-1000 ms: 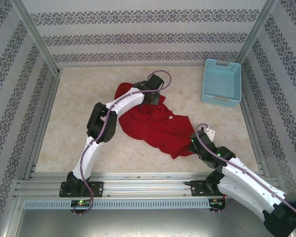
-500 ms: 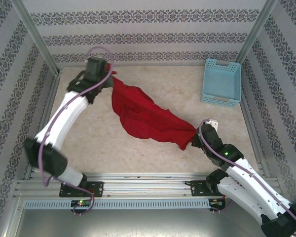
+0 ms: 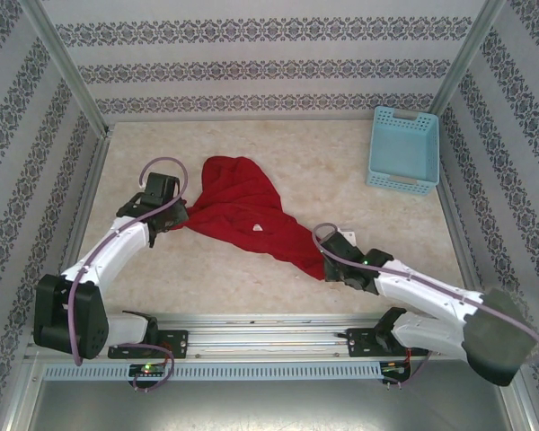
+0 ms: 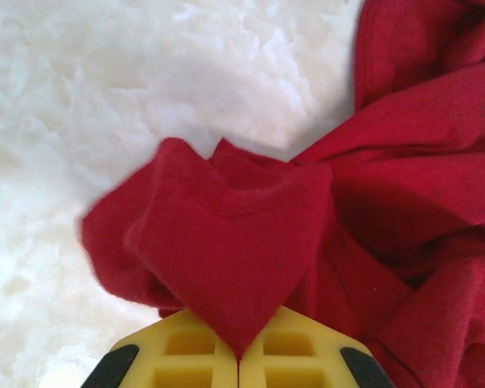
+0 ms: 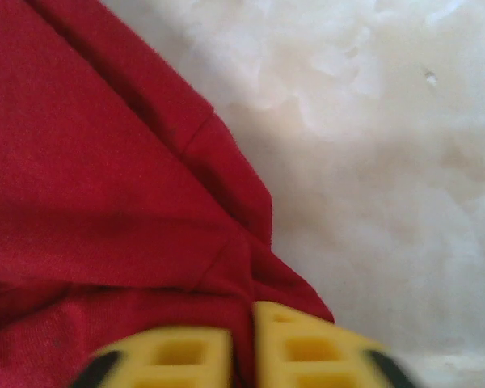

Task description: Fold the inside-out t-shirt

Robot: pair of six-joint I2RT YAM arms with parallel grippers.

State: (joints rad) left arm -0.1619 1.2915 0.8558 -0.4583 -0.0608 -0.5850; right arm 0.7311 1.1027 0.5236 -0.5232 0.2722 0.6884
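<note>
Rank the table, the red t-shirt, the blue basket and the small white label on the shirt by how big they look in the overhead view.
Largest to smallest:
1. table
2. red t-shirt, spread somewhat wider than the basket
3. light blue basket
4. white label, just a speck

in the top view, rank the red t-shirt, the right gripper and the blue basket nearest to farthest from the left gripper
From the left gripper:
1. red t-shirt: pinched in its jaws, spreading out to its right.
2. right gripper: at the shirt's opposite end, on the near right.
3. blue basket: in the far right corner.
</note>
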